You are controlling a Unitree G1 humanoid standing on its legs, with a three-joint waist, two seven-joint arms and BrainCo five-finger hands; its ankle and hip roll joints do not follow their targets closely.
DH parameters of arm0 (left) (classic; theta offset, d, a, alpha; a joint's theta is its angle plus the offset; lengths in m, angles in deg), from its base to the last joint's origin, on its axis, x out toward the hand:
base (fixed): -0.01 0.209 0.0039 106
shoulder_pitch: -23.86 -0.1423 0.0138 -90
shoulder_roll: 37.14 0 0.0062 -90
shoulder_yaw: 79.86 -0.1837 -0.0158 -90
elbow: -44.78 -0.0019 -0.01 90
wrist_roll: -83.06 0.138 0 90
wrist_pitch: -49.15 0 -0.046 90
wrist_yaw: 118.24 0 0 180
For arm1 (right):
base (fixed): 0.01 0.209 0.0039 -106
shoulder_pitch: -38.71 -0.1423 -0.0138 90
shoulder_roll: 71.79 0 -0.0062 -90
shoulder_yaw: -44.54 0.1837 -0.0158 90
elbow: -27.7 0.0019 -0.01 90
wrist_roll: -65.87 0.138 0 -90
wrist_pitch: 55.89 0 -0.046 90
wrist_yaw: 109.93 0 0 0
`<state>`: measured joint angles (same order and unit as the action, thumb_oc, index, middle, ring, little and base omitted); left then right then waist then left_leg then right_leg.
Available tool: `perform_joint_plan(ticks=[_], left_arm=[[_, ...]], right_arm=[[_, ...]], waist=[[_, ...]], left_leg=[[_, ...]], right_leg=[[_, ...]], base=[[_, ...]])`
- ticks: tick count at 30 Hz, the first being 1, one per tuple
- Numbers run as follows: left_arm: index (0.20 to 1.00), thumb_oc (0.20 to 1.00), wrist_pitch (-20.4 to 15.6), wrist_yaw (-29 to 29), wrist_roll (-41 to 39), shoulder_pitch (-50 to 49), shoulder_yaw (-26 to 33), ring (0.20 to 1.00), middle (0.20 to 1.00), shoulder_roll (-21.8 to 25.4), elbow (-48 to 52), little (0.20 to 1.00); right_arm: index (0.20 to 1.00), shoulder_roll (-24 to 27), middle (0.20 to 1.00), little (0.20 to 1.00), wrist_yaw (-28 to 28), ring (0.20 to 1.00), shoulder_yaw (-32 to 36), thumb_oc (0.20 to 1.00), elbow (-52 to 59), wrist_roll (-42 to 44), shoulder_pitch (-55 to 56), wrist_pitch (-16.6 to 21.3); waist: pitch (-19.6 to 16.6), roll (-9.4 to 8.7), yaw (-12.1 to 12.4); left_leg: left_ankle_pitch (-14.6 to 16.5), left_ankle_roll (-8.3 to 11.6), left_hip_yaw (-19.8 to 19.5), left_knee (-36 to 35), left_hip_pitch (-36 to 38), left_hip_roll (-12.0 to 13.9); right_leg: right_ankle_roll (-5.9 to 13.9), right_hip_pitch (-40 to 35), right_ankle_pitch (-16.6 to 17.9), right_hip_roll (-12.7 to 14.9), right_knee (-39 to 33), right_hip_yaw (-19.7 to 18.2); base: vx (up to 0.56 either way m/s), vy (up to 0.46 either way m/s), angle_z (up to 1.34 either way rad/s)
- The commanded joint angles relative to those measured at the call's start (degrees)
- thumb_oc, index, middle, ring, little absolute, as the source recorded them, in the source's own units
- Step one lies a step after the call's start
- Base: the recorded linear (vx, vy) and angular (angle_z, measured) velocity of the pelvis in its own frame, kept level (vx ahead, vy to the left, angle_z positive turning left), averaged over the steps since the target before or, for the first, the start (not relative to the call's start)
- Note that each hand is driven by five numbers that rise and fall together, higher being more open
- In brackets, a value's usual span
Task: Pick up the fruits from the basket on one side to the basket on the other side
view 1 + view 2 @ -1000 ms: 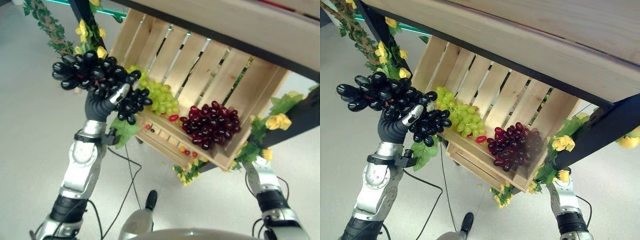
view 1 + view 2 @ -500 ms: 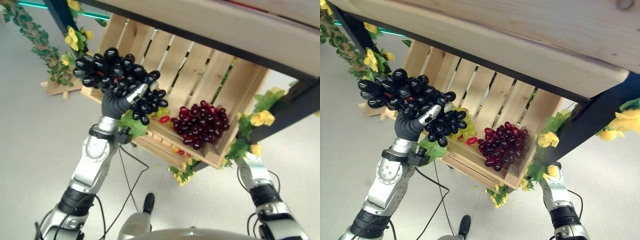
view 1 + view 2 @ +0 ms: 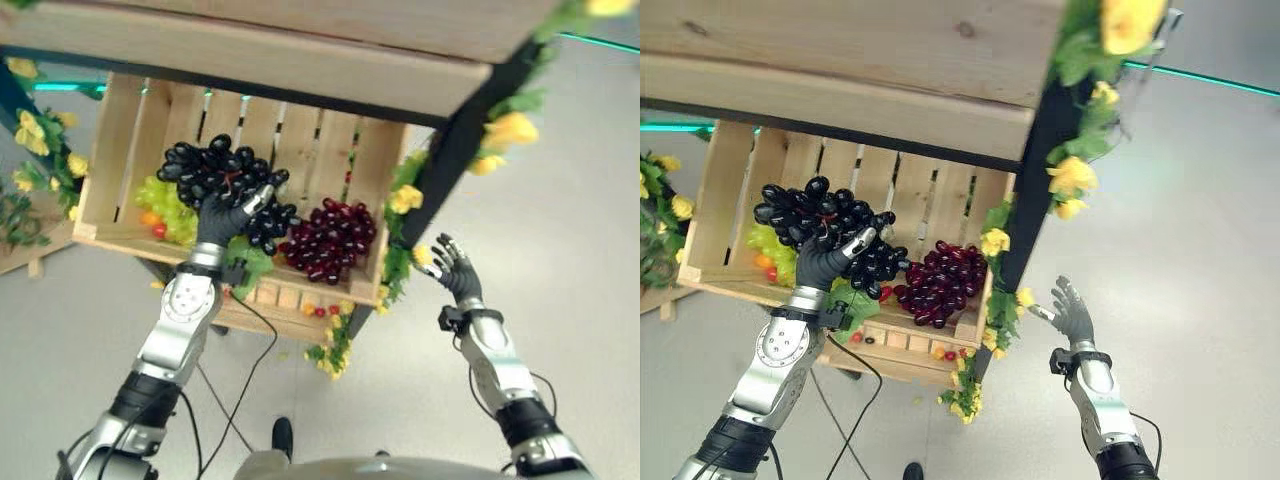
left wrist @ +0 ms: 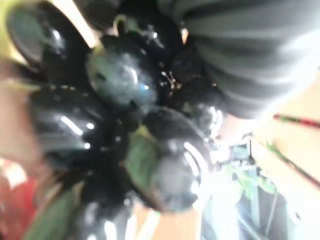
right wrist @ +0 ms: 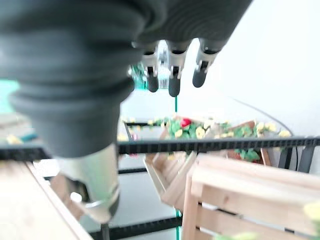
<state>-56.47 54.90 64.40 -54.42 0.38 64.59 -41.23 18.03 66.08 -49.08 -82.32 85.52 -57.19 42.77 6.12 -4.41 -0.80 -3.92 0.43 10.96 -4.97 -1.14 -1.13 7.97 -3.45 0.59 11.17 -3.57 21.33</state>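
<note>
My left hand (image 3: 220,224) is shut on a bunch of black grapes (image 3: 224,178), held up in front of the tilted wooden crate (image 3: 102,140). Seen from the left wrist, the black grapes (image 4: 125,100) press close against the hand's dark cover (image 4: 250,45). Inside the crate a bunch of red grapes (image 3: 326,240) lies to the right of the hand and green grapes (image 3: 166,196) lie to its left. My right hand (image 3: 456,276) is raised to the right of the crate, open with fingers (image 5: 172,75) straight and holding nothing.
A black stand post (image 3: 452,150) wrapped in leaves and yellow flowers (image 3: 505,130) runs between the crate and my right hand. A wooden shelf (image 3: 250,50) overhangs the crate. Small red fruits (image 3: 320,311) sit inside the crate and in the lower crate. Another crate (image 5: 170,175) shows far off.
The camera has swung, shifting the whole scene. My left hand still holds the black grapes, now before the crate's middle. My right hand has come into view, open.
</note>
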Motion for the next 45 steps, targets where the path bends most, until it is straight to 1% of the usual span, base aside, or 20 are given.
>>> perform_joint_plan(ticks=[1,4,10,15,24,25,26,27,41,42,43,44,45], left_arm=[[0.200,0.200,-2.6,-0.7,3.4,7.6,1.3,0.200,0.200,-3.1,-3.8,0.200],[0.200,0.200,-2.7,-1.4,4.0,7.5,1.8,0.200,0.200,-3.0,-4.6,0.200],[0.200,0.200,-2.3,-2.2,5.5,7.0,2.8,0.200,0.200,-2.6,-5.5,0.200],[0.200,0.200,-2.1,-2.5,5.9,6.3,3.6,0.200,0.200,-2.4,-5.9,0.200],[0.200,0.200,-1.9,-2.5,6.8,5.6,4.3,0.200,0.200,-2.2,-5.5,0.200],[0.282,0.282,-1.9,-2.2,6.5,5.2,4.3,0.282,0.282,-2.4,-5.3,0.282],[0.529,0.529,-1.8,-2.2,6.5,5.2,4.3,0.529,0.529,-2.4,-5.3,0.529],[1.000,1.000,-1.7,-2.3,6.0,5.2,4.4,1.000,1.000,-2.7,-5.4,1.000],[1.000,1.000,-0.8,-1.1,5.4,3.6,5.0,1.000,1.000,-3.1,-5.1,1.000],[1.000,1.000,0.4,-0.2,5.6,2.8,5.1,1.000,1.000,-3.1,-5.5,1.000],[1.000,1.000,0.5,-0.2,5.6,2.7,5.1,1.000,1.000,-3.1,-5.5,1.000],[1.000,1.000,1.7,0.3,7.4,2.2,5.3,1.000,1.000,-2.4,-5.8,1.000],[1.000,1.000,1.8,0.3,7.4,2.2,5.3,1.000,1.000,-2.4,-5.7,1.000]], right_arm=[[1.000,1.9,1.000,1.000,0.7,1.000,-1.0,1.000,4.6,-0.9,-2.0,2.4],[1.000,1.7,1.000,1.000,1.0,1.000,-0.9,1.000,4.6,-0.7,-1.1,2.4],[1.000,1.4,1.000,1.000,1.4,1.000,-0.3,1.000,4.6,-0.5,0.7,2.4],[1.000,1.3,1.000,1.000,1.7,1.000,0.1,1.000,4.7,-0.2,1.5,2.5],[1.000,1.1,1.000,1.000,1.9,1.000,0.5,1.000,4.6,-0.2,2.1,2.6],[1.000,1.0,1.000,1.000,1.8,1.000,0.6,1.000,4.5,-0.2,2.3,2.6],[1.000,1.0,1.000,1.000,1.8,1.000,0.6,1.000,4.5,-0.2,2.3,2.6],[1.000,0.9,1.000,1.000,1.8,1.000,0.6,1.000,4.6,-0.4,2.5,2.5],[1.000,0.7,1.000,1.000,1.9,1.000,1.3,1.000,4.4,-0.5,3.1,2.4],[1.000,0.9,1.000,1.000,1.8,1.000,1.6,1.000,4.3,-0.9,3.2,2.2],[1.000,0.9,1.000,1.000,1.8,1.000,1.6,1.000,4.3,-0.9,3.2,2.2],[1.000,1.0,1.000,1.000,1.7,1.000,2.1,1.000,4.3,-1.3,3.2,1.8],[1.000,1.0,1.000,1.000,1.7,1.000,2.1,1.000,4.3,-1.3,3.2,1.8]], waist=[[-1.5,1.72,-1.8],[-1.6,1.67,-2.8],[-2.2,1.33,-3.6],[-2.6,1.04,-3.9],[-3.1,0.65,-3.7],[-3.2,0.63,-3.7],[-3.2,0.63,-3.7],[-3.2,0.60,-3.6],[-3.3,0.49,-3.4],[-3.3,0.61,-3.3],[-3.3,0.62,-3.3],[-3.2,0.80,-3.2],[-3.2,0.80,-3.3]], left_leg=[[7.0,1.82,-0.7,2.5,4.8,1.2],[7.4,1.61,0.8,2.6,5.5,1.3],[7.7,1.45,2.1,2.7,6.3,1.4],[7.7,1.41,2.6,2.6,6.7,1.5],[7.4,1.34,2.2,2.0,6.9,1.5],[7.3,1.32,2.1,1.8,6.9,1.5],[7.3,1.32,2.1,1.8,6.9,1.5],[7.2,1.33,2.0,1.8,6.8,1.4],[6.9,1.34,1.4,1.5,6.7,1.1],[6.9,1.29,1.3,1.5,6.7,1.1],[6.9,1.29,1.3,1.5,6.7,1.1],[6.9,1.24,1.2,1.5,6.7,1.0],[6.9,1.24,1.2,1.5,6.7,1.0]], right_leg=[[3.31,2.1,5.8,2.3,-0.4,0.4],[3.39,2.8,5.9,1.8,-0.2,-1.2],[3.25,3.0,5.8,1.0,0.2,-2.2],[3.10,2.6,5.7,0.5,0.0,-2.3],[2.87,2.1,5.4,0.1,0.0,-1.5],[2.86,1.9,5.4,0.1,-0.2,-1.2],[2.86,1.9,5.4,0.1,-0.2,-1.2],[2.84,1.8,5.4,0.2,-0.3,-1.0],[2.71,1.0,5.3,0.2,-0.6,0.0],[2.73,1.0,5.3,0.3,-0.5,0.1],[2.73,1.0,5.3,0.3,-0.5,0.1],[2.70,0.8,5.3,0.3,-0.6,0.1],[2.70,0.8,5.3,0.3,-0.6,0.1]], base=[[0.01,0.012,-0.38],[0.01,0.006,-0.33],[0.02,-0.001,-0.17],[0.01,-0.007,-0.09],[0.00,0.000,0.00],[0.00,0.000,0.00],[0.00,0.000,0.00],[0.00,0.000,0.00],[0.00,0.000,0.00],[0.00,0.000,0.00],[0.00,0.000,0.00],[0.00,0.000,0.00],[0.00,0.000,0.00]])
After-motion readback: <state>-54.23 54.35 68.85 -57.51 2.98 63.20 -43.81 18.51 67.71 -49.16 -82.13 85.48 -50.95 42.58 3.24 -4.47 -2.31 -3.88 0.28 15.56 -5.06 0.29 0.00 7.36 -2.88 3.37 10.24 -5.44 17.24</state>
